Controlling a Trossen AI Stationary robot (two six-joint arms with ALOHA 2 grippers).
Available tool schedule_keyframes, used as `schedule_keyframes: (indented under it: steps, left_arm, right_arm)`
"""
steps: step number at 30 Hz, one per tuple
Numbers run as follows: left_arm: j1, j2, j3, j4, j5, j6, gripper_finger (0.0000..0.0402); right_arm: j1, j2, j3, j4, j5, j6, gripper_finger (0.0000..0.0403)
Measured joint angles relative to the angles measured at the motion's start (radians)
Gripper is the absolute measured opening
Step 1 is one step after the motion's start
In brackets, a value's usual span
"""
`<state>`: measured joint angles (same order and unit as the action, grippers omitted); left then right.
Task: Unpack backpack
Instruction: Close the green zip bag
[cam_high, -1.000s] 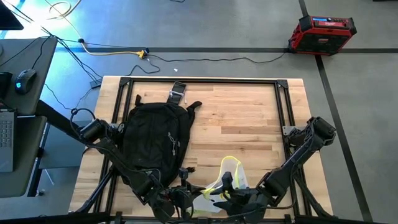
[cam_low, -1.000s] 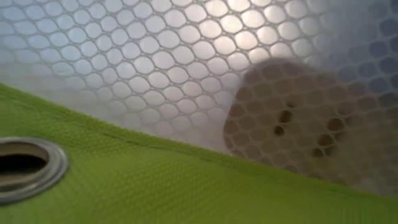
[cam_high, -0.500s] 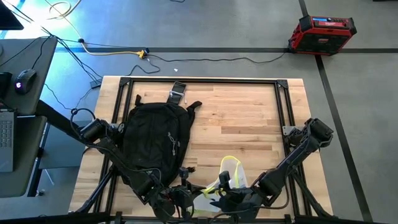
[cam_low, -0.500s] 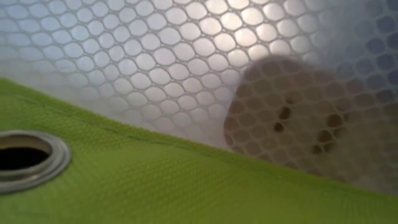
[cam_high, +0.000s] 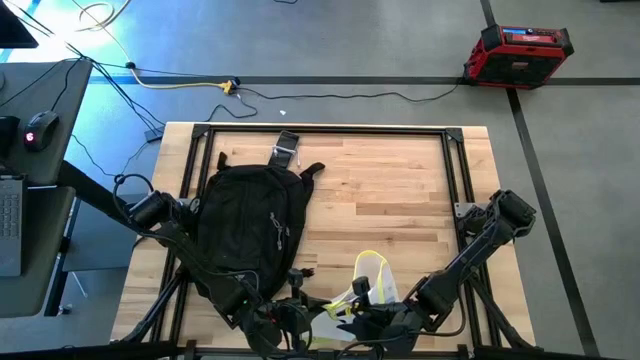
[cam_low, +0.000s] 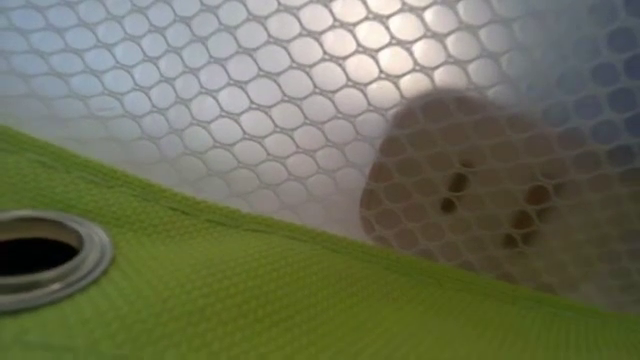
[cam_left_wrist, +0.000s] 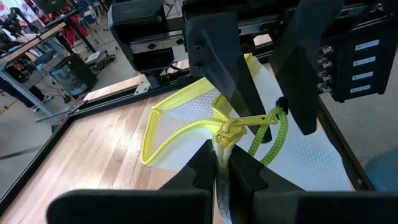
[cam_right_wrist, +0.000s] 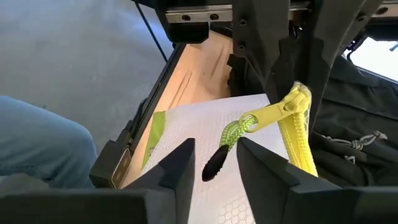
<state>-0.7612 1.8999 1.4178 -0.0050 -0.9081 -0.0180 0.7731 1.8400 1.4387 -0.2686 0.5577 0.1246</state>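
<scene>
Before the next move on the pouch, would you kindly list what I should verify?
1. Left gripper holds the pouch by its yellow edge: ok, jaws shut on it.
2. Right gripper lined up on the black pull tab: ok, the tab sits between its jaws.
3. Right jaws closed on the tab: not ok, a gap shows on each side.
4. Green cord hangs free of both grippers: ok.
5. Pouch zipper open: cannot tell.
6. Backpack lies flat on the table beside the pouch: ok.
</scene>
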Motion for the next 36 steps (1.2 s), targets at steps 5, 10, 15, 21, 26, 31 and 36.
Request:
schedule_keyframes:
  steps: [5, 10, 15, 21, 26, 31, 36]
  left_arm:
    - [-0.001, -0.001, 0.000, -0.022, 0.003, -0.007, 0.0000]
    - [-0.014, -0.001, 0.000, -0.032, 0.008, -0.005, 0.0000]
    - [-0.031, -0.001, 0.000, -0.002, -0.015, 0.028, 0.0000]
    - [-0.048, -0.001, 0.000, 0.028, -0.021, 0.072, 0.0000]
    - [-0.052, -0.001, 0.000, 0.028, -0.026, 0.075, 0.0000]
    - [-0.083, -0.011, 0.000, 0.027, -0.087, 0.103, 0.0000]
    - [-0.127, -0.030, 0.000, 0.028, -0.174, 0.119, 0.0000]
  right_arm:
    - [0.017, -0.025, 0.000, -0.005, 0.045, -0.015, 0.0020]
    - [0.056, -0.077, 0.000, -0.121, 0.127, 0.012, 0.0005]
    - [0.071, -0.094, 0.000, -0.330, 0.224, 0.146, 0.0003]
    - [0.084, -0.095, 0.002, -0.538, 0.255, 0.314, 0.0002]
    - [0.117, -0.095, 0.001, -0.632, 0.272, 0.402, 0.0001]
    - [0.167, -0.095, 0.001, -0.754, 0.272, 0.515, 0.0000]
    - [0.207, -0.095, 0.001, -0.940, 0.282, 0.684, 0.0000]
